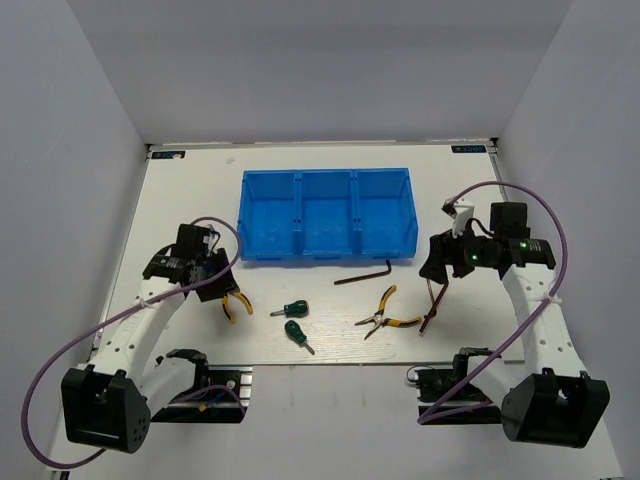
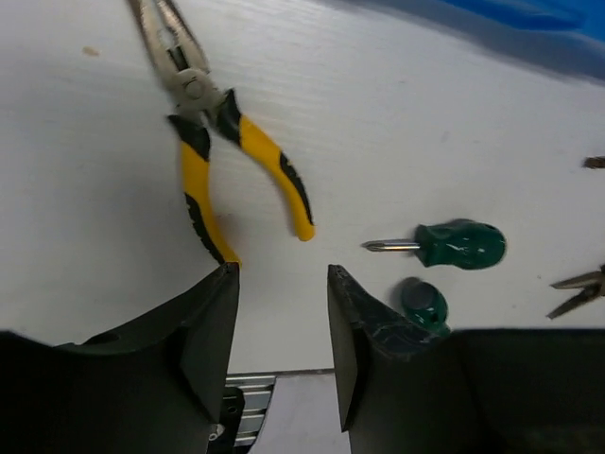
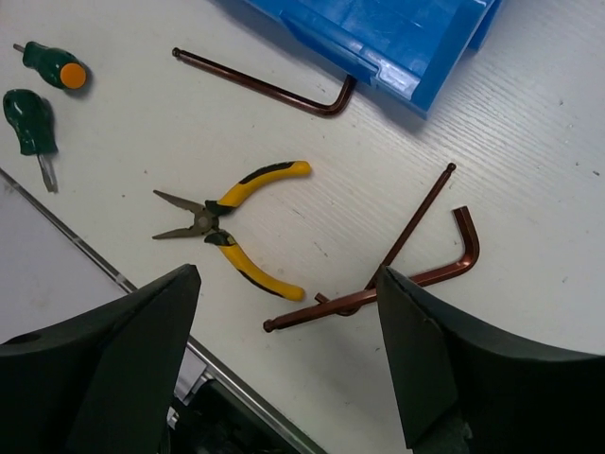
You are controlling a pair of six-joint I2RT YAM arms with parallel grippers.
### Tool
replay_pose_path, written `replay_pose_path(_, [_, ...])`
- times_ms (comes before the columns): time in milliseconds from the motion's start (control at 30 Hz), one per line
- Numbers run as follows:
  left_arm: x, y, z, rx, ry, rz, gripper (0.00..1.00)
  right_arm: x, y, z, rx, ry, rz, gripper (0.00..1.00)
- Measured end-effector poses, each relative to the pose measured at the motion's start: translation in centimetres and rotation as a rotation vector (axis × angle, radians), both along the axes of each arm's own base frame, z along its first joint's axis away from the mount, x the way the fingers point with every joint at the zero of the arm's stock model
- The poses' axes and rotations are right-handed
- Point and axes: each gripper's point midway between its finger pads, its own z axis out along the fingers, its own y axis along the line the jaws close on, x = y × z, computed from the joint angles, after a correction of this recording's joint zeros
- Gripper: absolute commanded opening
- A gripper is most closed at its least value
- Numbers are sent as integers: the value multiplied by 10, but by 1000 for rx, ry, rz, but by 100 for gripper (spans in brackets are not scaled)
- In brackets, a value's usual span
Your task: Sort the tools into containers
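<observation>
The blue bin with three compartments stands at the back middle; no tool shows inside it. My left gripper is open and empty, just above one yellow-handled pliers. Two green screwdrivers lie to its right. My right gripper is open wide and empty above two crossed hex keys. The second pliers lies left of them. A third hex key lies by the bin's front wall.
The table's front edge and a metal rail run close under both grippers. Purple cables loop off each arm. White walls close in the table on three sides.
</observation>
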Motion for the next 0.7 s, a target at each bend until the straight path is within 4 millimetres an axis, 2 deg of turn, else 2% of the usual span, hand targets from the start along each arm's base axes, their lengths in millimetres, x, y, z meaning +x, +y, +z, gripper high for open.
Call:
replay_pose_path(367, [-19,35,-51,224,280,195,53,6,3,-10,-5,-3,-28,79])
replay_pose_path(600, [-10,37,-73,243,289,216,53,7,1,-11,-20,-35,-41,79])
replay_pose_path(700, [-7,36,-81,243,288,218,48,3,-1,-16,-29,-34,-46,79])
